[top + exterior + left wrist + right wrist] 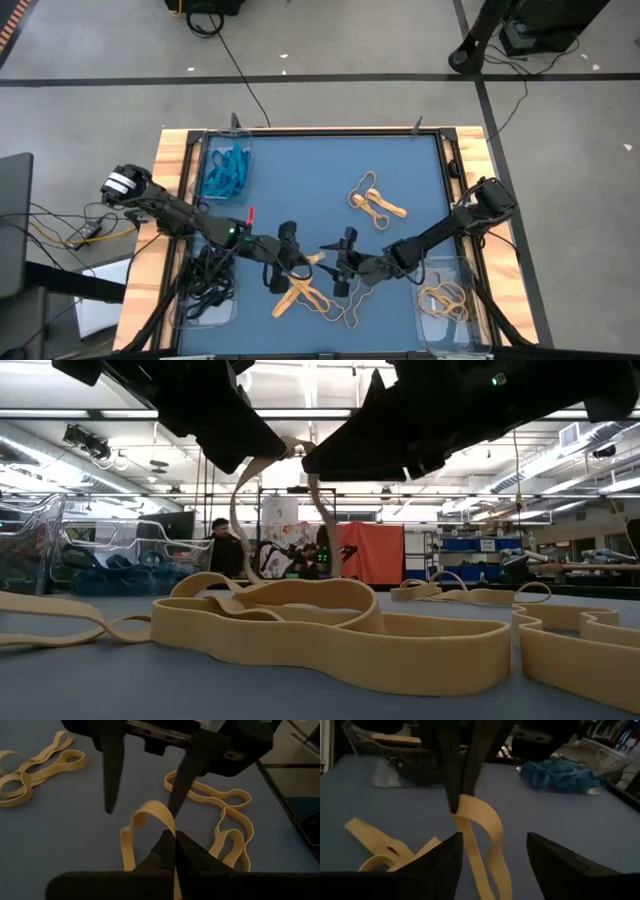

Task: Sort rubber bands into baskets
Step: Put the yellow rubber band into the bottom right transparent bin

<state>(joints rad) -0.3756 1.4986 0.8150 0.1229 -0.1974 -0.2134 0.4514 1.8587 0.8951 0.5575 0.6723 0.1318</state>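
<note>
Tan pile [340, 630]: loose on surface, unsorted.
Left hand [300, 262]: pinching tan band [150, 815] aloft, for handover.
Right hand [335, 258]: spread, facing it.
Tray [447, 300]: holds tans.

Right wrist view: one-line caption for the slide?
Left gripper pinches a tan rubber band above the blue table, facing the open right gripper.

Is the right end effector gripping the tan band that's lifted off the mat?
No. In the right wrist view the right end effector is open beside the tan rubber band, which the left end effector pinches.
</note>
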